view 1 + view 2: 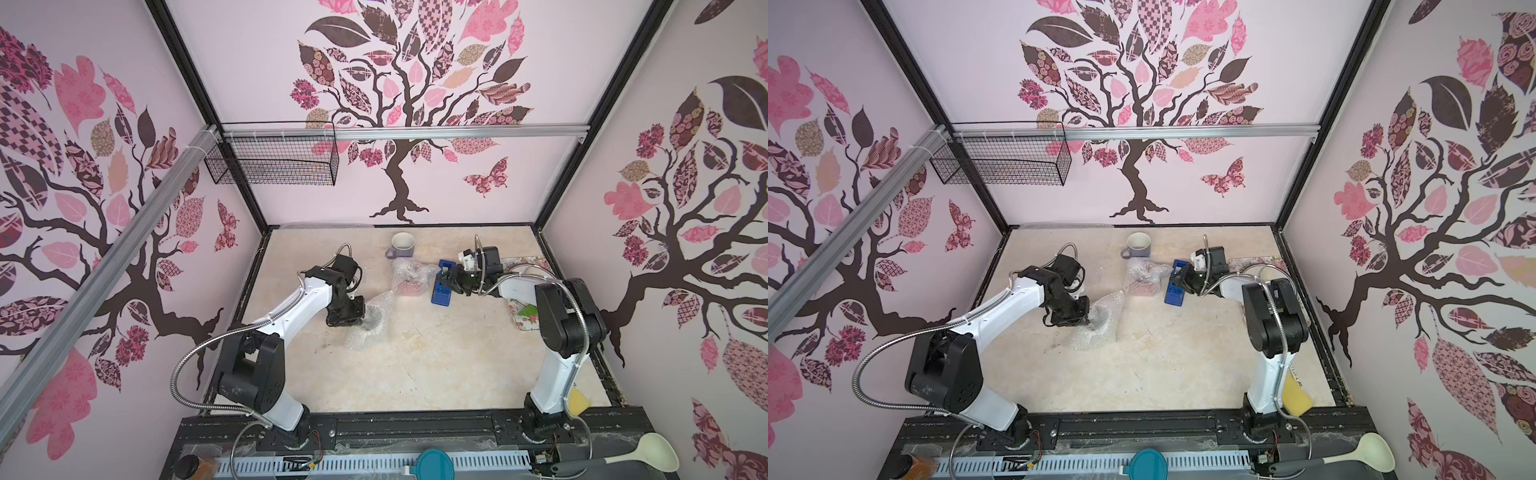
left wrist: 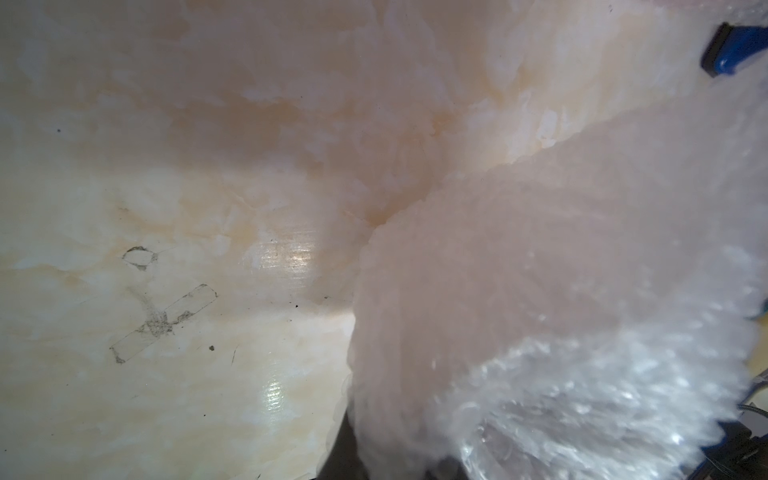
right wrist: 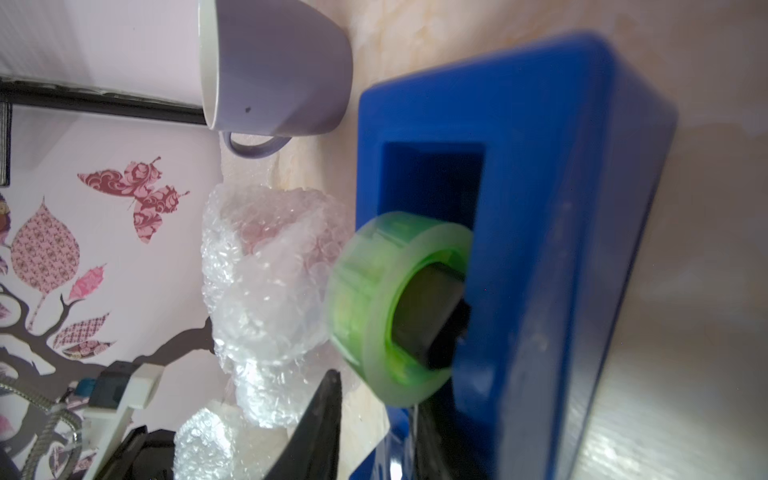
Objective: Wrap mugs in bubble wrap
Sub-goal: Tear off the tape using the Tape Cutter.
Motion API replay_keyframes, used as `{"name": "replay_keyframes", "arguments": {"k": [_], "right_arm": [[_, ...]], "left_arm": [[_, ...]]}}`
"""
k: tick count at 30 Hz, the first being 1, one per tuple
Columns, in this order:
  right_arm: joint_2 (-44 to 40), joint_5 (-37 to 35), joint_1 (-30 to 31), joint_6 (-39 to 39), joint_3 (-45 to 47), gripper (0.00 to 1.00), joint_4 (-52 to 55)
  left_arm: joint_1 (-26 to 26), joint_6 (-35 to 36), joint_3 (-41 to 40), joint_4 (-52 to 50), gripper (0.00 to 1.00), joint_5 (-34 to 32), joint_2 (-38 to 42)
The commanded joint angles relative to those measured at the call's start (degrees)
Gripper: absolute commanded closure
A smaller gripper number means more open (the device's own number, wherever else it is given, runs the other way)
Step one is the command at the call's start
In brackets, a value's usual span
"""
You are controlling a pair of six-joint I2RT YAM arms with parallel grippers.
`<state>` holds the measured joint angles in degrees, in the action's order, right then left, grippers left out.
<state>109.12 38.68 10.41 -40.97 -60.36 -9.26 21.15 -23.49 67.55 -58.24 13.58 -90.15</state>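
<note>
A pale lavender mug (image 1: 402, 244) (image 1: 1138, 245) (image 3: 274, 70) stands upright at the back of the table. In front of it lies a bundle of bubble wrap (image 1: 409, 280) (image 1: 1144, 276) (image 3: 270, 282) with something red showing through. A second bubble wrap sheet (image 1: 368, 320) (image 1: 1098, 322) (image 2: 561, 332) lies crumpled nearer the front. My left gripper (image 1: 360, 318) (image 1: 1086, 320) is shut on this sheet, which hides the jaws in the left wrist view. My right gripper (image 1: 451, 279) (image 1: 1183, 279) (image 3: 365, 411) is at the blue tape dispenser (image 1: 442, 286) (image 3: 540, 208), jaws slightly apart below the green tape roll (image 3: 386, 307).
A floral tray (image 1: 524, 266) lies under the right arm by the right wall. A yellow sponge (image 1: 578, 401) sits near the right arm's base. A wire basket (image 1: 274, 160) hangs on the back rail. A ladle (image 1: 648, 455) and a teal lid (image 1: 432, 465) lie on the front ledge.
</note>
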Motion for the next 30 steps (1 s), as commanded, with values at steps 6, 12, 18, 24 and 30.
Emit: {"name": "replay_keyframes", "arguments": {"k": [6, 12, 18, 24, 30], "right_arm": [[-2.2, 0.5, -0.5, -5.1, -0.9, 1.00, -2.7], [-3.4, 3.2, -1.5, -3.7, -13.3, 1.00, 5.0], [-3.0, 5.6, -2.1, -6.5, -20.1, 1.00, 5.8], [-5.7, 6.8, -2.2, -10.1, -20.2, 1.00, 4.5], [-13.5, 9.0, -2.1, -17.5, -8.3, 1.00, -4.3]], "left_arm": [[0.2, 0.3, 0.4, 0.6, 1.00, 1.1, 1.8], [0.2, 0.1, -2.0, 1.4, 1.00, 1.0, 2.7], [0.2, -0.5, -4.6, 2.7, 1.00, 1.9, 3.1], [0.2, -0.6, -6.4, 3.2, 1.00, 1.8, 3.7], [0.2, -0.6, -7.6, 3.8, 1.00, 2.0, 3.8]]}}
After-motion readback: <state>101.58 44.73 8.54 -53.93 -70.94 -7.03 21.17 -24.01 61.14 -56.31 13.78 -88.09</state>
